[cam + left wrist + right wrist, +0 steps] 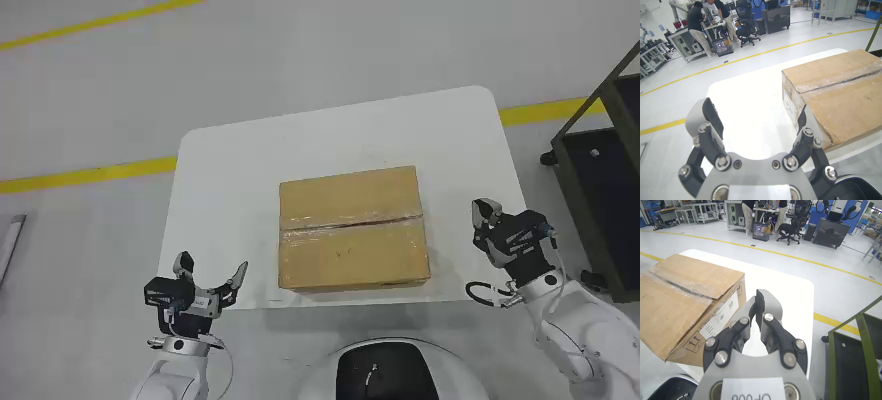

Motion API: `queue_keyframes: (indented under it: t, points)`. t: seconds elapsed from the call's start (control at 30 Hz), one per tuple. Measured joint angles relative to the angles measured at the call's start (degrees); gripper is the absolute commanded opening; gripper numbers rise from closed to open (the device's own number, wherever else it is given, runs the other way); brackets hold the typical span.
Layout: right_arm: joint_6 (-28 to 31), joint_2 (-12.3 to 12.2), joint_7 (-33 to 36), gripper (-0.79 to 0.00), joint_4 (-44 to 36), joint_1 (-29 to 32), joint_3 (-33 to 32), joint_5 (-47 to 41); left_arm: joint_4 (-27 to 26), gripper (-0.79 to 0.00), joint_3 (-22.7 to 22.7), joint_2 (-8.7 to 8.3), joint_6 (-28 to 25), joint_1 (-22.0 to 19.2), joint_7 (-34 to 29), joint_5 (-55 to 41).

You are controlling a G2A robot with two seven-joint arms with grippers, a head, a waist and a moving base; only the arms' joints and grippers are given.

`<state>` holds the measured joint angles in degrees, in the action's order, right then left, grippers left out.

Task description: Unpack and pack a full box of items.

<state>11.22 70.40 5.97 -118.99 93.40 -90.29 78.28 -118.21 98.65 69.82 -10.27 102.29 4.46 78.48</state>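
Box: cardboard box (352,228), flaps closed, lying near the middle of the white table (230,170), nearer its front edge.
Seam: wrinkled clear tape (350,224) runs along the top seam and down both end faces.
Left gripper (210,268): over the table's near left corner, apart from the box; fingers spread wide with nothing between them, seen plainly in its own wrist view (755,108).
Right gripper (487,212): over the table's right margin, beside the box's right end but not touching it; fingers pressed together on nothing (757,300).
Top view alone: both arms flanking the box, one on each side.
Left wrist view alone: the box's left end face with a pale label (789,106).
Right wrist view alone: the right end face with a white label (721,315) and arrow marks (693,341).
Surroundings: green-framed cart (600,190) just off the table's right side; yellow floor line (90,176) beyond the table.
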Motion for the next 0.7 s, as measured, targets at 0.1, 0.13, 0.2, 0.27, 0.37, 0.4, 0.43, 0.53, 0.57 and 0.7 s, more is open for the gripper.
queue_keyframes:
  t: [0.1, 0.13, 0.2, 0.27, 0.37, 0.4, 0.43, 0.53, 0.57, 0.7]
  points:
    - [-0.34, 0.02, -0.72, -0.785, 0.64, 0.44, -0.11, -0.19, 0.00, 0.000, 0.00, 0.00, 0.00, 0.00, 0.00, 0.00]
    - [-0.55, 0.03, -0.94, -0.785, 0.92, 0.61, -0.18, -0.24, 0.00, 0.000, 0.00, 0.00, 0.00, 0.00, 0.00, 0.00]
    - [-0.98, 0.06, -1.62, -0.785, 1.68, 1.05, -0.31, -0.62, 0.00, 0.000, 0.00, 0.00, 0.00, 0.00, 0.00, 0.00]
    - [-1.09, 0.10, -2.16, -0.785, 2.49, 1.37, -0.26, -1.25, 0.00, 0.000, 0.00, 0.00, 0.00, 0.00, 0.00, 0.00]
    - [-0.31, 0.14, -3.56, -0.785, 3.95, 1.59, 0.50, -1.63, 0.00, 0.000, 0.00, 0.00, 0.00, 0.00, 0.00, 0.00]
    - [0.06, 0.17, -3.97, -0.785, 4.71, 1.53, 0.99, -2.00, 0.00, 0.000, 0.00, 0.00, 0.00, 0.00, 0.00, 0.00]
    - [0.33, 0.19, -4.20, -0.785, 5.24, 1.39, 1.38, -2.01, 0.00, 0.000, 0.00, 0.00, 0.00, 0.00, 0.00, 0.00]
    - [1.42, 0.28, -4.90, -0.785, 6.93, 0.51, 3.08, -2.25, 0.00, 0.000, 0.00, 0.00, 0.00, 0.00, 0.00, 0.00]
    - [1.73, 0.32, -4.99, -0.785, 7.46, 0.18, 3.67, -2.39, 0.00, 0.000, 0.00, 0.00, 0.00, 0.00, 0.00, 0.00]
    - [3.79, 0.47, -5.70, -0.785, 9.63, -1.41, 6.53, -2.87, 0.00, 0.000, 0.00, 0.00, 0.00, 0.00, 0.00, 0.00]
